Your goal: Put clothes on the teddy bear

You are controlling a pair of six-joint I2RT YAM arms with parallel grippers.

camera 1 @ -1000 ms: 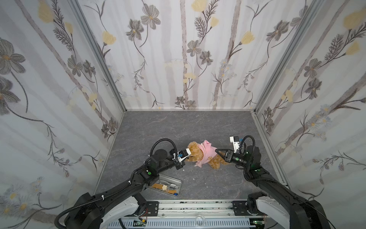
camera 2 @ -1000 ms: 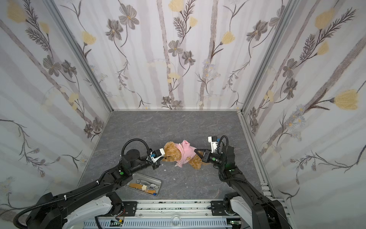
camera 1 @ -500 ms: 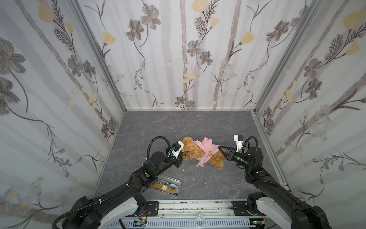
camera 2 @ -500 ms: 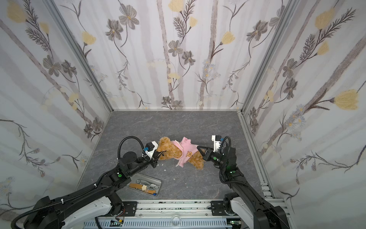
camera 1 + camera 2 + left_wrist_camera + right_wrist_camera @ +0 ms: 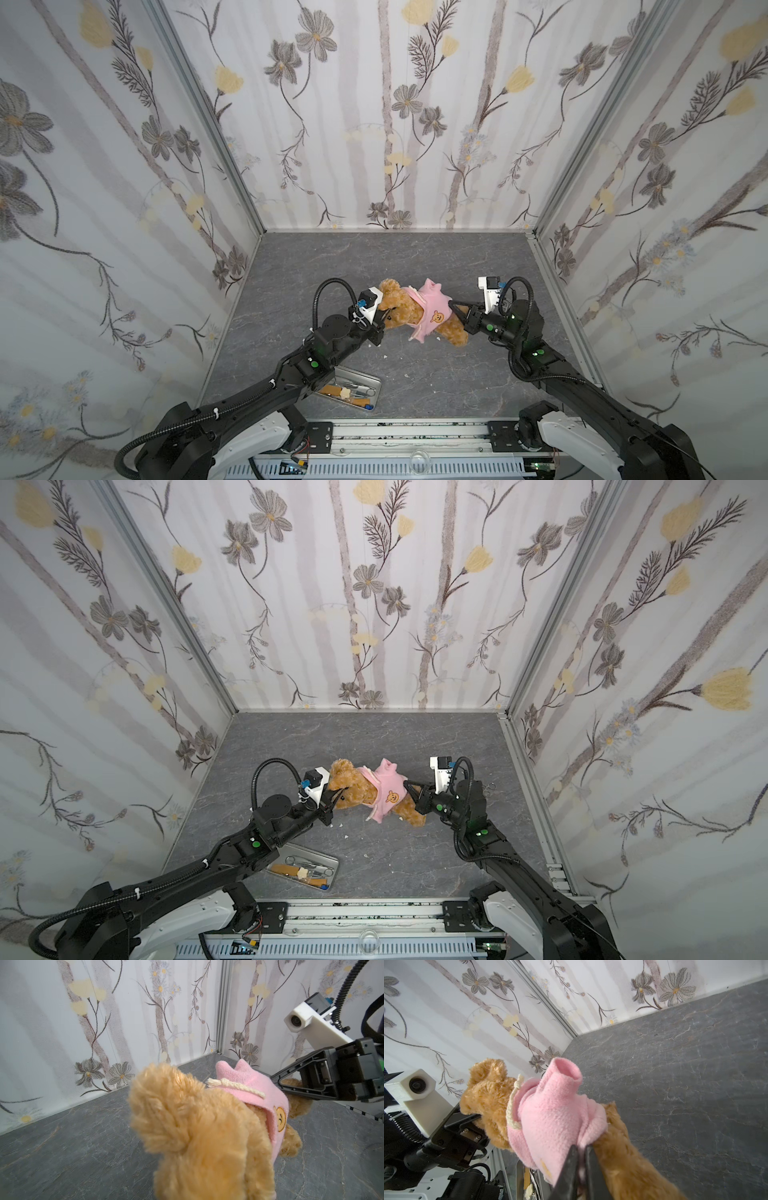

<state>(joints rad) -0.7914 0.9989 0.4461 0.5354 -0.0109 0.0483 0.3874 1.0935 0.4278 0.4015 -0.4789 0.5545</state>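
Observation:
The teddy bear [image 5: 397,303] [image 5: 351,781] is held off the grey floor between both arms, golden-brown and stretched out sideways. It wears a pink shirt [image 5: 432,311] [image 5: 384,789] with the bear-face print facing up. My left gripper [image 5: 381,316] [image 5: 334,798] is shut on the bear's head. In the left wrist view, fur [image 5: 207,1147] hides its jaws. My right gripper [image 5: 454,308] [image 5: 581,1148] pinches the shirt's [image 5: 550,1113] hem beside the bear's leg [image 5: 623,1157]. Its jaws stand nearly together with pink fabric between them.
A metal tray [image 5: 372,384] [image 5: 332,864] of small tools lies on the floor under my left arm. Small white crumbs [image 5: 384,356] dot the floor near the bear. Flowered walls close in the left, back and right sides.
The bear has turned between the grippers, so the shirt's bear-face print now faces up. It is still stretched out lengthwise. Both grippers keep their holds.

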